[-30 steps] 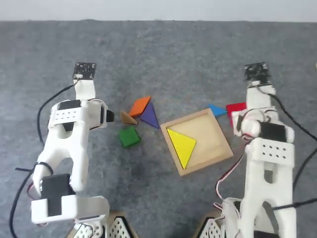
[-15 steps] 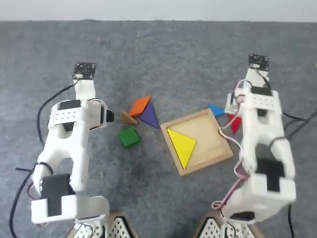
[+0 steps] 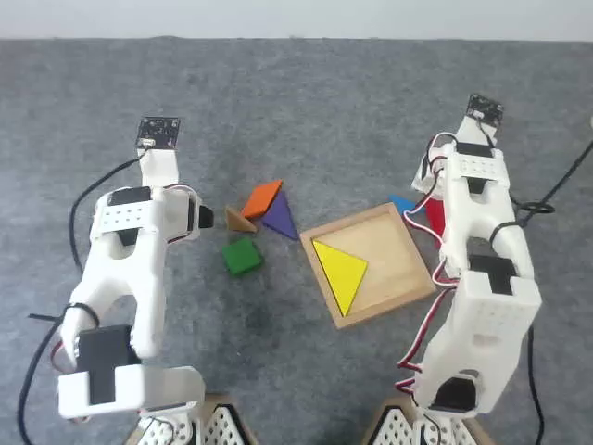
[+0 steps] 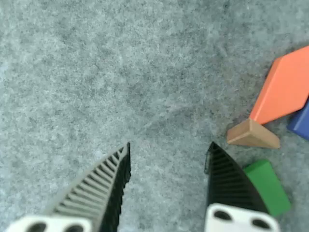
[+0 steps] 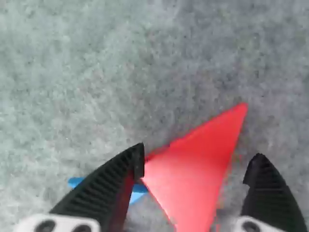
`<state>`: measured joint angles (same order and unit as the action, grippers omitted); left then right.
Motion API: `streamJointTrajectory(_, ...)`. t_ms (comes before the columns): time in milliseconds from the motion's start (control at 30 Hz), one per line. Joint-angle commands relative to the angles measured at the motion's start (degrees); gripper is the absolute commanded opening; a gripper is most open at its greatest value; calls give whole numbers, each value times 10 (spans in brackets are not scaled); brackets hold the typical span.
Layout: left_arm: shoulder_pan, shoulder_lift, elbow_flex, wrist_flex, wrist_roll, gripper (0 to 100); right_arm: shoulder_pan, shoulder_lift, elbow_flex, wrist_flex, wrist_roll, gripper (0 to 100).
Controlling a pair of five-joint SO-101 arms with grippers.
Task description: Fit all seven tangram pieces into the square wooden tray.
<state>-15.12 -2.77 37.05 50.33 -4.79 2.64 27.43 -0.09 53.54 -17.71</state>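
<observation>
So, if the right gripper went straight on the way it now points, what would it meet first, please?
Most likely the red triangular tangram piece: it lies between the open fingers of the right gripper. How much gap remains is unclear.

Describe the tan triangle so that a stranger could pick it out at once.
Find the square wooden tray on the grey mat; beyond the tray edge that the yellow triangle lies along is a cluster of four loose pieces. The tan triangle sits between the orange parallelogram and the green square. It is the smallest, and the only bare-wood colour there.
</observation>
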Motion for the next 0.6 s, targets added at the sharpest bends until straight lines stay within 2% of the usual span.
streamJointTrajectory(0, 0, -3, -4, -11, 1, 248, -23, -7, -27, 0, 20, 362)
streamJointTrajectory(167, 0, -3, -4, -11, 1, 248, -39, -2, -40, 38, 35, 418)
streamJointTrajectory(567, 0, -3, -3, -11, 1, 248, -21, 7, -40, 35, 38, 376)
